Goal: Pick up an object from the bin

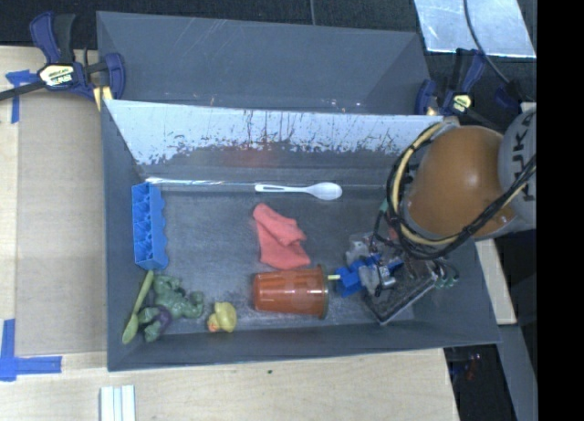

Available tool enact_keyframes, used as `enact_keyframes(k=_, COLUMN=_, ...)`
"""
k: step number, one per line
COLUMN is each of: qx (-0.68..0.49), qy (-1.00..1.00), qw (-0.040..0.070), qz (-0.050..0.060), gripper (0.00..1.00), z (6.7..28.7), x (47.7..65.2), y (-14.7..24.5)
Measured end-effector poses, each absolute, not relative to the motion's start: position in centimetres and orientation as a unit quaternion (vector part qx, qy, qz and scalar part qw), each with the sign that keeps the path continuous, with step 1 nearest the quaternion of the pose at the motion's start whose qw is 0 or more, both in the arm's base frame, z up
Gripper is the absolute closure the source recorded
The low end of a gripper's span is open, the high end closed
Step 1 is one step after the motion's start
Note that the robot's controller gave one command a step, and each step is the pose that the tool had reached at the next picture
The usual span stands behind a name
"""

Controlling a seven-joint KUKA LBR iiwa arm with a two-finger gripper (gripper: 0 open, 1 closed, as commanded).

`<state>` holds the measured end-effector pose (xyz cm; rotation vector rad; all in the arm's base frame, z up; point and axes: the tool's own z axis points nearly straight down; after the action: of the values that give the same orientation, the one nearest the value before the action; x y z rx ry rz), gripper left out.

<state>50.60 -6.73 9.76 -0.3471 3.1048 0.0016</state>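
Grey bin (119, 227). The gripper (358, 275) sits low at front right; whether it is spread or closed cannot be told. Just left of it, a red-orange cylindrical jar (290, 291) lies on its side near the front wall. A crumpled pink cloth (278, 238) lies behind the jar.

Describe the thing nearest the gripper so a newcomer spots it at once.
Follow the front wall of the grey bin, the side nearest the camera. Near its middle, just left of the gripper, an orange-red jar lies on its side. It is the only cylinder there; the pink cloth behind it is limp and crumpled.
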Motion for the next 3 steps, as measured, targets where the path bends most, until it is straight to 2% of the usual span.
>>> enact_keyframes(k=1, qx=-0.111, qy=0.994, qw=0.011, qz=0.0, gripper=1.0, z=12.0, x=50.7, y=-6.8)
enact_keyframes(k=3, qx=-0.111, qy=0.994, qw=0.009, qz=0.0, gripper=1.0, z=18.1, x=50.6, y=-6.7)
